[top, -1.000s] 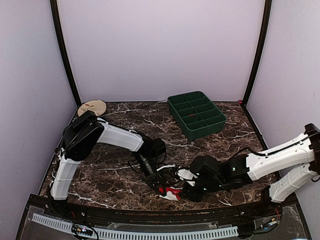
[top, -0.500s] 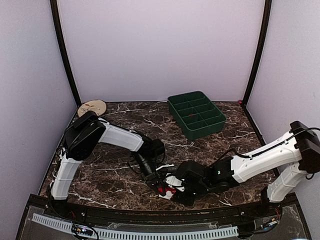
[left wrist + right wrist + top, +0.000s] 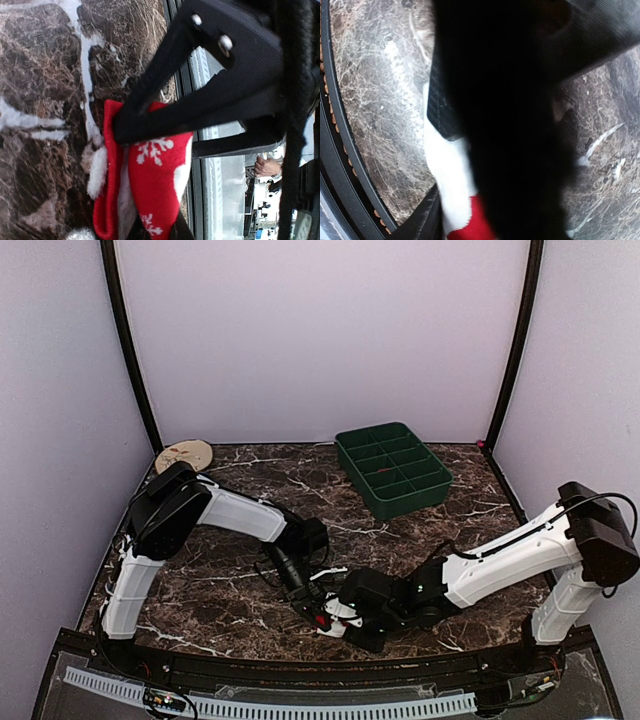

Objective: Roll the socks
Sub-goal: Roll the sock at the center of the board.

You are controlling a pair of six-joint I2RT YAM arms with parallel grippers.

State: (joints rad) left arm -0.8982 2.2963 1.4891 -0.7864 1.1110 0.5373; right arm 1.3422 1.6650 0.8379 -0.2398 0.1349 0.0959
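The socks are a small red and white bundle near the table's front edge, between my two grippers. In the left wrist view a red sock with white snowflakes and a fluffy white cuff sits pinched between the black fingers of my left gripper, which is shut on it. My left gripper comes at the bundle from the left, my right gripper presses in from the right. The right wrist view is mostly a dark blur. A white and red piece of sock shows beside a black finger.
A green tray with several compartments stands at the back right. A round wooden disc lies at the back left corner. The black front rail runs just below the bundle. Cables trail near the left arm.
My right arm has reached further left, and its gripper now sits against the socks and covers more of them. The left gripper has stayed put, holding on.
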